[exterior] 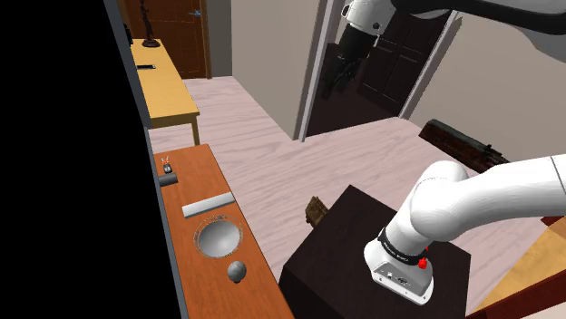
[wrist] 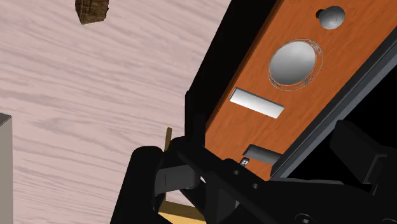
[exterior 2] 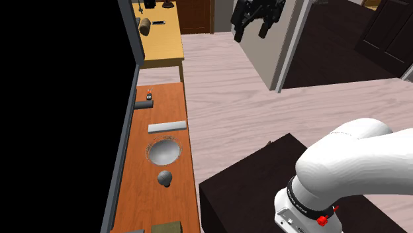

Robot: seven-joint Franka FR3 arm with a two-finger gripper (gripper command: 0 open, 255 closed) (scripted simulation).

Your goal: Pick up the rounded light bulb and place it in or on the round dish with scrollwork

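Observation:
The light bulb (exterior: 238, 270) (exterior 2: 164, 177) (wrist: 331, 17) is a dark grey rounded shape lying on the long orange-brown table (exterior: 195, 177) (exterior 2: 165, 109). Just beside it sits the round grey dish (exterior: 219, 238) (exterior 2: 164, 151) (wrist: 294, 62) with a scrollwork rim, nothing in it. My black gripper (exterior: 330, 83) (exterior 2: 252, 28) (wrist: 261, 175) hangs high over the pale wooden floor, far from the table. Its fingers (wrist: 159, 178) stand apart, open, with nothing between them.
A flat grey bar (exterior: 208, 205) (exterior 2: 167, 126) (wrist: 256, 102) lies past the dish, then a small dark block (exterior: 168, 181) (exterior 2: 144, 105). A yellow table (exterior: 163, 86) (exterior 2: 159, 33) stands farther back. A brown object (exterior: 316, 211) lies on the floor by my dark stand (exterior: 363, 258). Beyond the tables is a black area.

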